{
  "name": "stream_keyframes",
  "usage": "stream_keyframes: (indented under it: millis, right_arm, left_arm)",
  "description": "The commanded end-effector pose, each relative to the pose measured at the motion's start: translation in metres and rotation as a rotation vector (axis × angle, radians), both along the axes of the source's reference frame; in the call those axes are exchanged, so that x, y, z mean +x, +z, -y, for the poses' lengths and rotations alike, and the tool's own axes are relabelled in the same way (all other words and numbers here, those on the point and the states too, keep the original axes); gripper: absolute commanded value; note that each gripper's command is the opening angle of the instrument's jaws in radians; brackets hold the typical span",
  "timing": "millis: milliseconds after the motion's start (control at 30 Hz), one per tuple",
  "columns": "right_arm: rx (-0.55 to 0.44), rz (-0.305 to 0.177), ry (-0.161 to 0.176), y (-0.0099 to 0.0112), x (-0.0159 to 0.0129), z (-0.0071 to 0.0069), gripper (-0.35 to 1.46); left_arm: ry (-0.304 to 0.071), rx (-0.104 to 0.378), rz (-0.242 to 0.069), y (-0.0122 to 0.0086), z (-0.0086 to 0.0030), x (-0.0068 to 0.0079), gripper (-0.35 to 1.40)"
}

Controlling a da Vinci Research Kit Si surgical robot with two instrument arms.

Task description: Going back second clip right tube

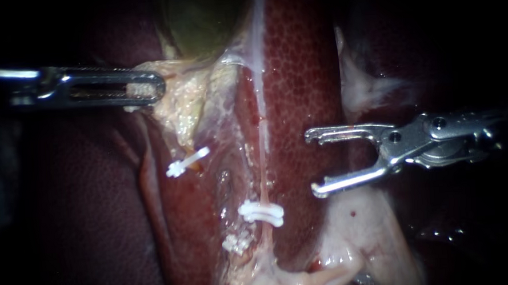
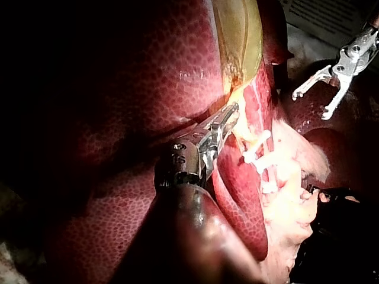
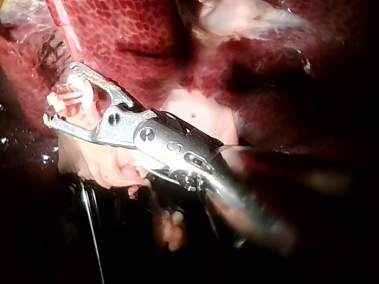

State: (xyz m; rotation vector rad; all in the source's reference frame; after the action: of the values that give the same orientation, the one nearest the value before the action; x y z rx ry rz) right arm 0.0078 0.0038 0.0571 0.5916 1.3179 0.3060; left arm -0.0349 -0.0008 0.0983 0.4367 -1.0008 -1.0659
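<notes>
Now noting: right instrument [image 1: 313,163] is sitting just beside the liver [image 1: 302,72], jaws standing wide apart w/ nothing btwn them; no clip loaded as far as I can see. Right tube [image 1: 264,153] is running as a thin pinkish strand down the groove next to the liver. A white clip [image 1: 261,212] is sitting across its lower stretch, near the right instrument's lower jaw but not touching it. Below that a lower white piece [image 1: 237,241], clip-like, is showing half buried in pale fat; can't tell what it's on. A left-side clip [image 1: 186,161] is lying well apart from the right tube. Left instrument [image 1: 148,87] is clamping a pale tissue fold [image 1: 175,100] under the gallbladder [image 1: 203,19], jaws closed on it from both sides. Handling, my guess: tube is looking soft, wet, slippery, prob. tearing easily. White clip is looking light, stiff, plastic; best left alone. If a hold is needed, I'd be taking loose pale tissue beside the tube, not the tube itself. Backing out prob. wants a straight pull away, jaws staying clear of clip + tube. Writing: a printed sheet [image 2: 320,15] is showing beyond the right instrument in left wrist view, print too small to read; no brand legible.
</notes>
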Motion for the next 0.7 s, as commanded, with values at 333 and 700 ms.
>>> stream_keyframes:
  millis: [333,700]
  right_arm:
    - [0.001,-0.002,0.002,0.0,0.0,0.0,0.6]
    - [0.001,-0.004,0.004,0.0,0.0,0.0001,0.6]
  left_arm:
    - [0.048,-0.001,-0.012,0.0038,0.0018,-0.0028,-0.2]
    - [0.068,0.013,-0.012,0.0054,0.0029,-0.0045,-0.2]
